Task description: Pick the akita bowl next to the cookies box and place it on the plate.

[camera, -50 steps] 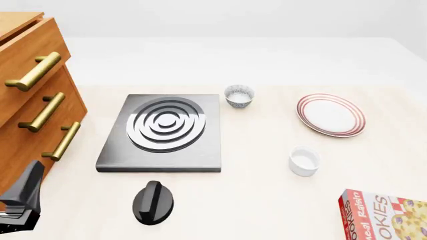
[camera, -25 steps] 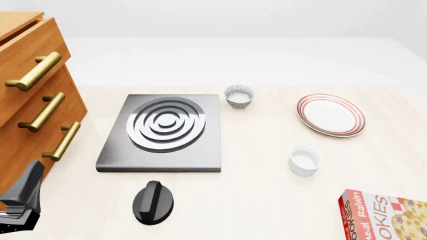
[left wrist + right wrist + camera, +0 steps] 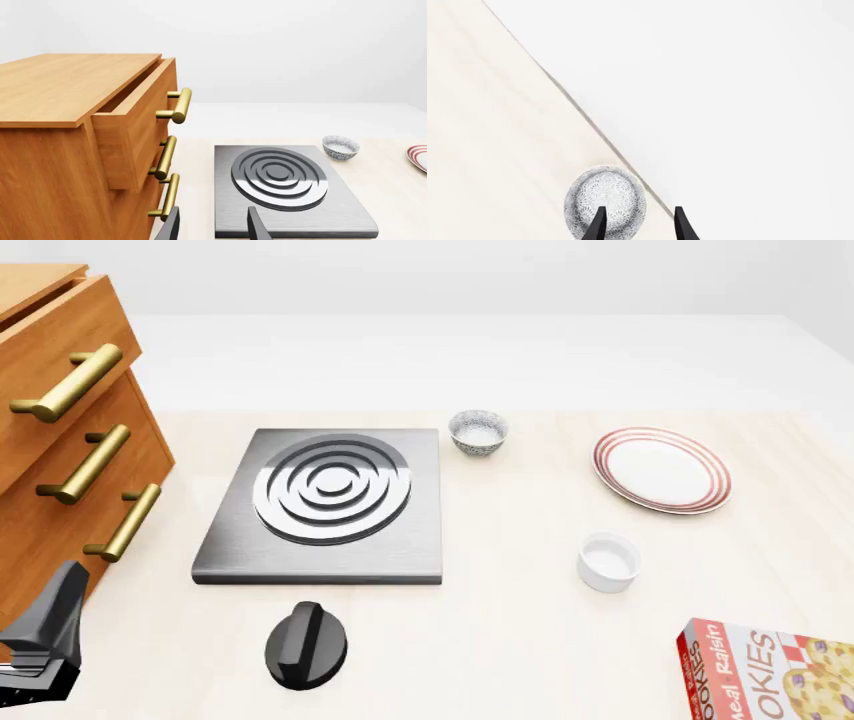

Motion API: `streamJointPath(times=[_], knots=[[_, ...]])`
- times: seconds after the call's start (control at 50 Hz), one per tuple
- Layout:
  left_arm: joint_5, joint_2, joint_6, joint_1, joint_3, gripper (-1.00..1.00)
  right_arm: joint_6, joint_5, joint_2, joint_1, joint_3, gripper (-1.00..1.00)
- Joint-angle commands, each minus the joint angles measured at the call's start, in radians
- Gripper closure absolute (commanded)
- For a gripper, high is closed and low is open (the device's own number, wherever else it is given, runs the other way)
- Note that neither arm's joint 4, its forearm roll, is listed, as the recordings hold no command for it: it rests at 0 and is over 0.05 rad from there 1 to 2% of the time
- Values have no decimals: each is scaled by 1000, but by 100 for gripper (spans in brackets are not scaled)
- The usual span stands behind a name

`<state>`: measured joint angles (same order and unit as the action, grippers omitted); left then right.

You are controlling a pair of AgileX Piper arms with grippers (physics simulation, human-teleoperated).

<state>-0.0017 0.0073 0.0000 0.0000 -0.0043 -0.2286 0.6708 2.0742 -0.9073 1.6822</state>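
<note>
A: Cabinet (image 3: 54, 440) looks like matt wood; handles (image 3: 83, 465) brushed brass. Stove plate (image 3: 327, 505)?
B: Satin grey metal. Plate (image 3: 662, 469) and ramekin (image 3: 609, 562) glossy ceramic; cookies box (image 3: 767, 670) printed cardboard.

Cookies box (image 3: 777, 672) cut by front view's corner, plate (image 3: 419, 157) clipped in left wrist view, right arm unseen in front view
</note>
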Motion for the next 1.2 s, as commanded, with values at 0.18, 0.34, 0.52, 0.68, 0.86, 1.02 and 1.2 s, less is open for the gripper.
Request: streamJointPath(times=[0.18,0.34,0.52,0.68,0.86,1.02,1.2], knots=[[0,0,0,0,0,-100,-21,-21,73,-12,14,-100],[0,0,0,0,0,-100,-45,-41,131,-9,-1,-100],[0,0,0,0,0,-100,-50,-50,142,-7,-10,-100],[0,0,0,0,0,-100,-52,-54,150,-4,-15,-100],[0,0,0,0,0,-100,-58,-60,157,-4,-21,-100],[0,0,0,0,0,-100,-59,-65,172,-1,-26,-100],[0,0,0,0,0,-100,-74,-85,187,-14,-39,-100]])
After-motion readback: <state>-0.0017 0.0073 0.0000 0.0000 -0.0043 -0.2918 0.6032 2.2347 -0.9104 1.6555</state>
